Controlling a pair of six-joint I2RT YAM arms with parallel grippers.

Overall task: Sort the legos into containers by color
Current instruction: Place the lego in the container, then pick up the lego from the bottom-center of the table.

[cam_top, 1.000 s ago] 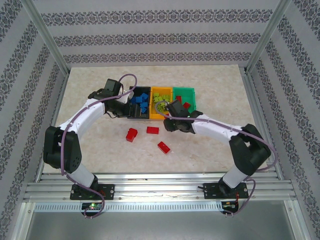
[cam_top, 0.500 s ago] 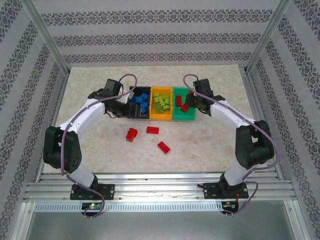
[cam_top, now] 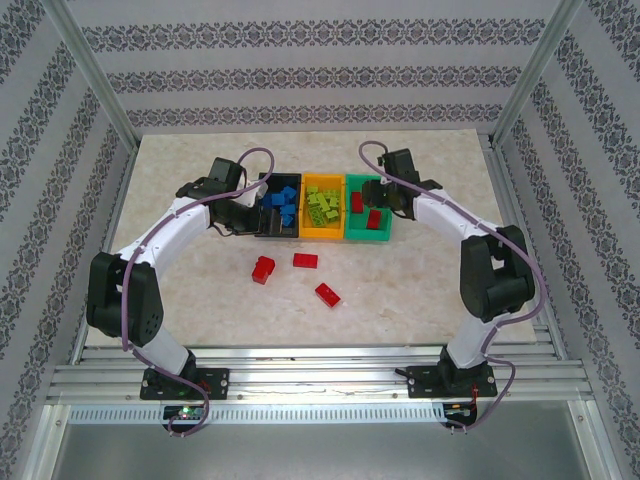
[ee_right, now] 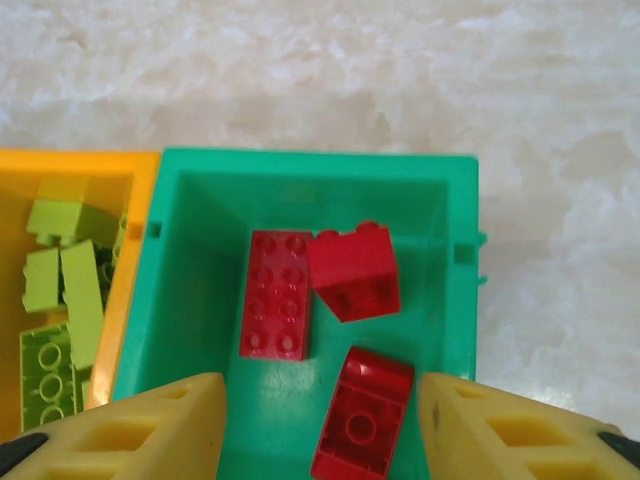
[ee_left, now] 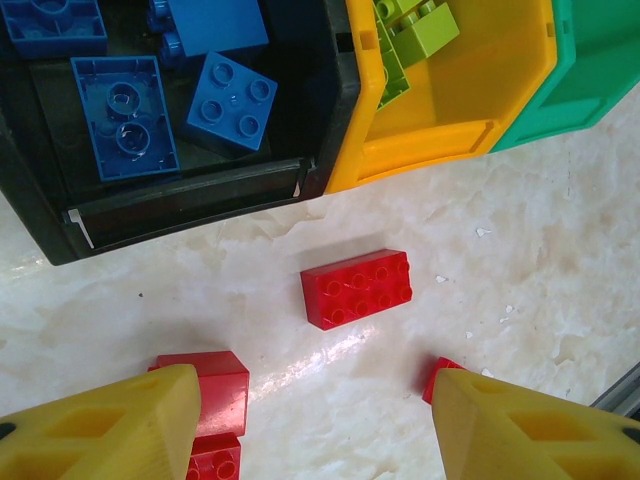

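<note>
My right gripper [ee_right: 320,430] hangs open over the green container [ee_right: 300,160]. Three red legos lie inside it, and one of them, upturned, rests loose between the fingers. From above, this gripper [cam_top: 375,200] is over the green container [cam_top: 368,237]. My left gripper [ee_left: 315,430] is open well above the table, in front of the black container [ee_left: 190,195] of blue legos. A red lego [ee_left: 357,288] lies ahead of it, and another red lego [ee_left: 205,385] sits by its left finger. The yellow container [ee_left: 430,145] holds lime green legos.
Three red legos [cam_top: 263,268] [cam_top: 305,260] [cam_top: 327,294] lie on the marble table in front of the row of containers. The black container [cam_top: 277,233] and yellow container [cam_top: 322,236] touch side by side. Metal frame posts and patterned walls close in the table.
My right arm swung from the table's middle to over the green container, opened, and let a red lego fall into it. The left arm has stayed put.
</note>
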